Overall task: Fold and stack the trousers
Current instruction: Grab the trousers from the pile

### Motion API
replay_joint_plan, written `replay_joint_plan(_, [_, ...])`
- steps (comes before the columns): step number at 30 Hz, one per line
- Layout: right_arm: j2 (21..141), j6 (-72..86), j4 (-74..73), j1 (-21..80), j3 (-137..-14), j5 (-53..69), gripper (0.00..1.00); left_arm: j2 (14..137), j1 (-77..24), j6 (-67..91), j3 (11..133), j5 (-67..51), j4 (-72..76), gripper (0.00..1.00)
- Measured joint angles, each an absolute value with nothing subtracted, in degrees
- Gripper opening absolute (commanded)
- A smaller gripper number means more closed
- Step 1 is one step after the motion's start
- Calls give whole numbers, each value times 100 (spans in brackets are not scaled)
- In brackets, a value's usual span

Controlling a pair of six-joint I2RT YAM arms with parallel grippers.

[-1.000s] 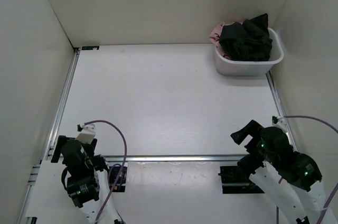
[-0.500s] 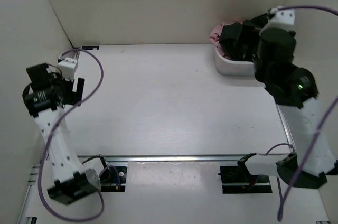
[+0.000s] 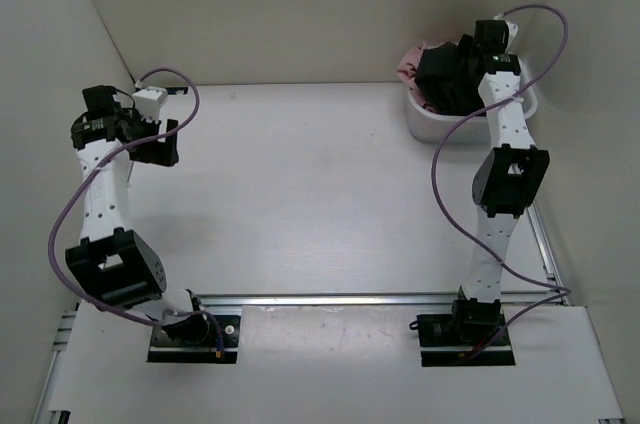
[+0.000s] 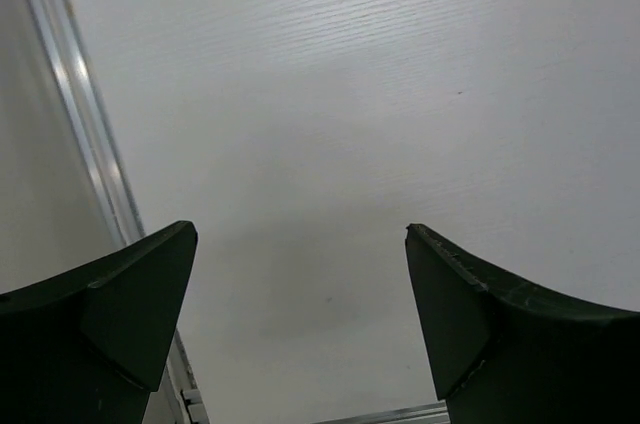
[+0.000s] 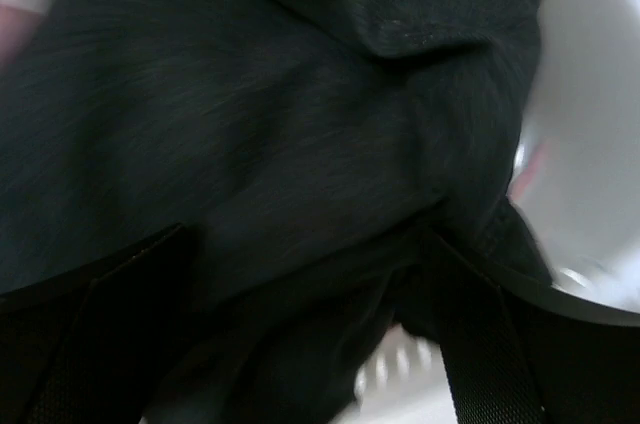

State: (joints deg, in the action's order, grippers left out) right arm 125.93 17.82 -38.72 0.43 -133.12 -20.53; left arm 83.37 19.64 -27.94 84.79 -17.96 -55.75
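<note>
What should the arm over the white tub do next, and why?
Probably lower the right end effector a little and close on the black trousers: its jaws stand open over that cloth, bunched in the white tub, nothing gripped yet.

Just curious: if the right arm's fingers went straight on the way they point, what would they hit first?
Most likely the black trousers heaped in the white tub, close before the open fingers.
</note>
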Motion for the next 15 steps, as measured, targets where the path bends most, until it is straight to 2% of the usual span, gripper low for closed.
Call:
replay_joint_plan(2, [13021,2060,-3848,-217,-13240,-1619,98,8659,1796,-2749,8479,-1758,-5478,96])
replay_joint_plan(3, [13192,2130,-3846,-290,-13308,-1463,94,8814,1741,-2714,8477,-1745,-5441,96])
replay_joint_plan(5, [13419,2283,-3817,-353,-13426,-1175,62,9085,1636,-2637,8477,-1734,-5419,95])
replay_joint_plan(6, [13423,2296,-3793,-342,-13434,-1131,27,9174,1614,-2596,8475,-1723,-5408,95])
replay_joint_plan(8, [13380,2383,-3695,-307,-13408,-1096,2,9258,1601,-2539,8475,-1710,-5400,95])
replay_joint_plan(15, [12451,2228,-3496,-200,-12549,-1682,0,9059,1525,-2451,8353,-1601,-5347,95])
